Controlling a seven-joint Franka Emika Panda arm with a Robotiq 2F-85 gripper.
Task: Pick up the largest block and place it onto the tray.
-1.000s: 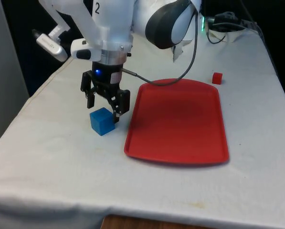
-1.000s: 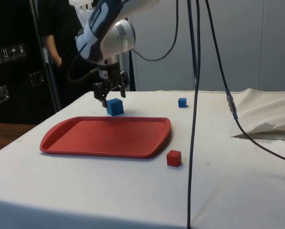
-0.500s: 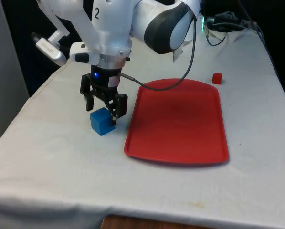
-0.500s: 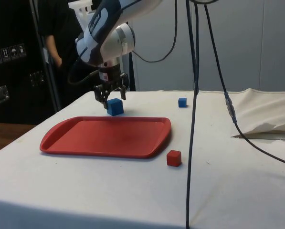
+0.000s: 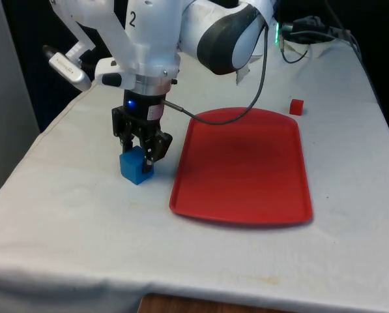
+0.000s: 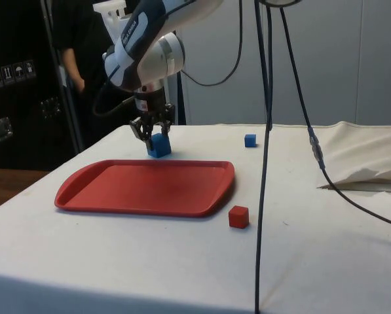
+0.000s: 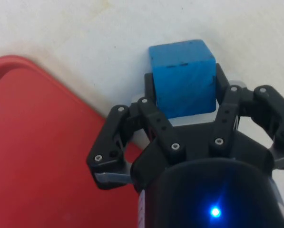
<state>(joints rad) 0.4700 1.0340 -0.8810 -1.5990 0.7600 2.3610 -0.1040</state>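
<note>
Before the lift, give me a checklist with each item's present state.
1. Jaws around the right block: ok. The gripper straddles the large blue block, bigger than the small blue block and the red block.
2. Jaws pressing on both faces: they sit at the block's two sides in the wrist view; firm contact ok.
3. Block resting on the cloth: ok.
4. Red tray bare for the drop: ok.
5. Path to the tray: ok, it lies right beside the block.
</note>
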